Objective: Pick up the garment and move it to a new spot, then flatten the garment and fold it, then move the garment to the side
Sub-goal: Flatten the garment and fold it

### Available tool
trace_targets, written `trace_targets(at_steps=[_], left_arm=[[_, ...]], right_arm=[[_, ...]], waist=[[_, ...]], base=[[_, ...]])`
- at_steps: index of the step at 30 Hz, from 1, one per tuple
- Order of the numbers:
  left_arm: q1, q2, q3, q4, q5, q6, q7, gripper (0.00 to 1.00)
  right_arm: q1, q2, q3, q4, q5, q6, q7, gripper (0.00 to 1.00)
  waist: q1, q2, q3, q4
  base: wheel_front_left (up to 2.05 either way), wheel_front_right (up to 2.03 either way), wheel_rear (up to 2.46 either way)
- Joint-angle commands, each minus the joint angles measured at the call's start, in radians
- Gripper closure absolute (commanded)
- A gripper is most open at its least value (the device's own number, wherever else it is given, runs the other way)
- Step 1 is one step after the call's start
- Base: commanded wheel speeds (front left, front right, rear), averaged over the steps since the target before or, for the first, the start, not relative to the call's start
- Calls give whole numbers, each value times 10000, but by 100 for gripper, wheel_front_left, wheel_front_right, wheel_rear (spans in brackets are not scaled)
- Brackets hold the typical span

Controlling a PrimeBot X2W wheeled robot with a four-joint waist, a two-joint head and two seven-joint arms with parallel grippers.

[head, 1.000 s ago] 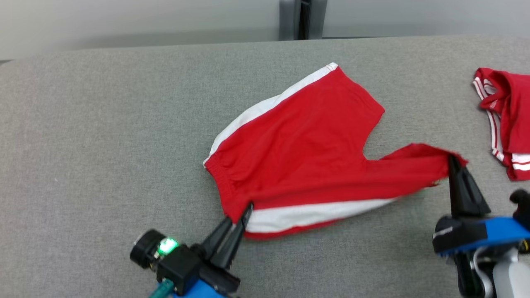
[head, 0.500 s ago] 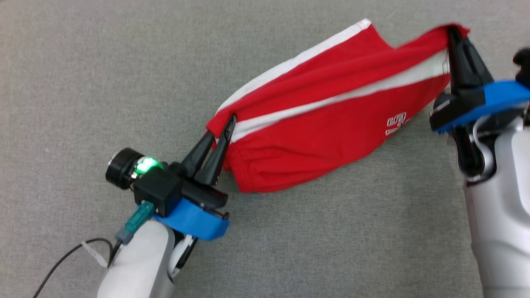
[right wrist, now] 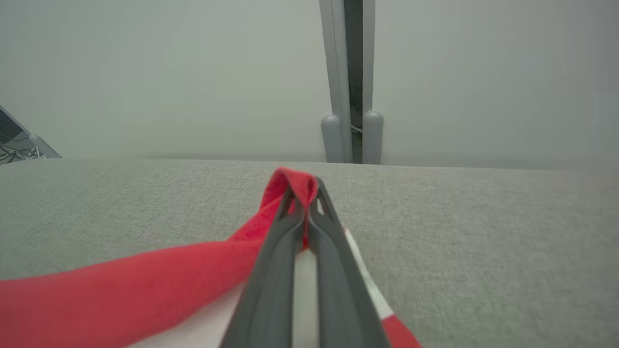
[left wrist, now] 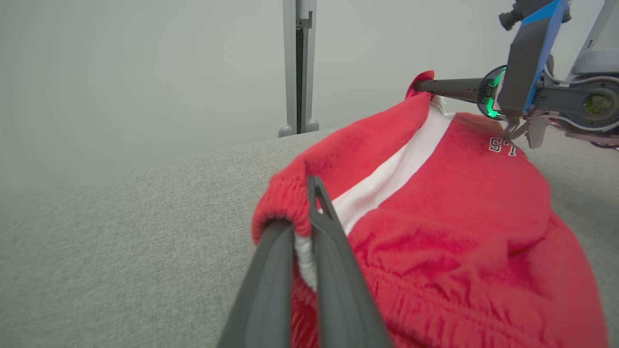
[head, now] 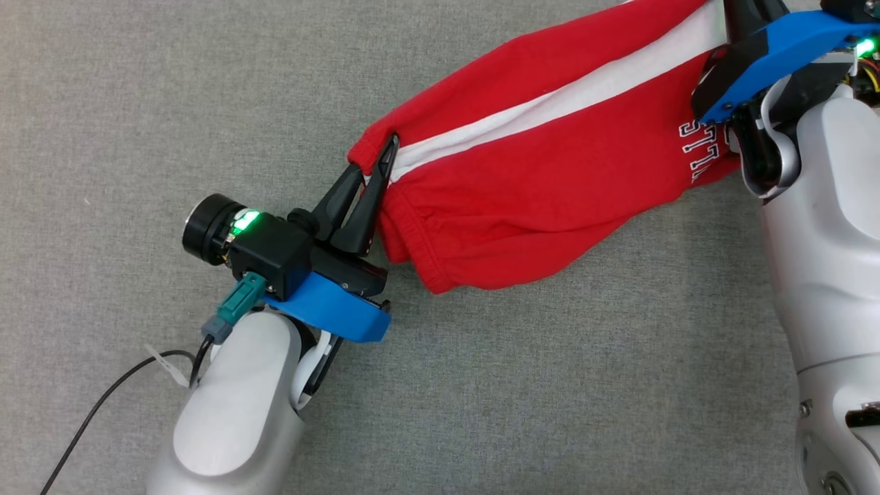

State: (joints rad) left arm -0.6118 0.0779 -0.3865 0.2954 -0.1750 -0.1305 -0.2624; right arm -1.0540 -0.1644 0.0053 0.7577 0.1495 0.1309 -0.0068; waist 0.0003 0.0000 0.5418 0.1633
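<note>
A grey woven cloth-covered table (head: pixel 137 103) spreads under both arms. In the wrist views it runs back to a plain pale grey wall (left wrist: pixel 121 72), which is split by an upright grey metal post (right wrist: pixel 350 72) with a dark gap down its middle.

Over the table, a pair of red fleecy shorts with a white side stripe (head: pixel 536 179) is stretched between the two grippers, sloping up towards the robot's right. Its loose lower half sags in a bulge. Whether that bulge touches the table cannot be told.

The left gripper (head: pixel 386 152) is pinched tight on the gathered elastic waistband at the shorts' left end, with red and white cloth squeezed between its fingers. The right gripper (right wrist: pixel 303 198) is clamped on a folded red edge at the other end.

White outlined letters (head: pixel 701 148), upside down on the shorts, end in "LLS"; the rest is out of sight.

A thin black cable (head: pixel 103 405) trails on the table beside the left forearm.
</note>
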Motion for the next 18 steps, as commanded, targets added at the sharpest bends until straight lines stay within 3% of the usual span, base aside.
trace_targets(at_steps=[1, 2, 3, 4, 14, 18], left_arm=[[-109, -19, -5, 81, -12, 3, -31, 100], [-106, -25, -12, 135, -19, 3, -31, 91], [-81, -34, 2, 159, -9, 3, -33, 49], [-32, -37, 30, 196, 10, 3, -31, 0], [1292, -83, 578, -234, 196, 3, -31, 0], [2184, -112, 1256, -764, 312, 53, -31, 0]], right_arm=[[-271, 36, 2, 312, -54, -5, -161, 100], [-347, 50, 16, 482, -110, -5, -281, 72], [-411, 49, 57, 660, -142, -5, -400, 9], [-442, 55, 102, 824, -159, -5, -516, 0], [269, -451, 531, 1682, 256, -5, -1518, 0], [988, -839, 780, 1766, 524, -5, -1800, 0]], waist=[[-3, 0, 41, 30], [-3, 0, 33, 16], [-3, 0, 11, -6], [-3, 0, -26, -35], [-3, 0, -762, -175], [-3, 0, -1198, -105]], base=[[0, 0, 0], [0, 0, 0], [0, 0, 0], [0, 0, 0], [0, 0, 0], [0, 0, 0]])
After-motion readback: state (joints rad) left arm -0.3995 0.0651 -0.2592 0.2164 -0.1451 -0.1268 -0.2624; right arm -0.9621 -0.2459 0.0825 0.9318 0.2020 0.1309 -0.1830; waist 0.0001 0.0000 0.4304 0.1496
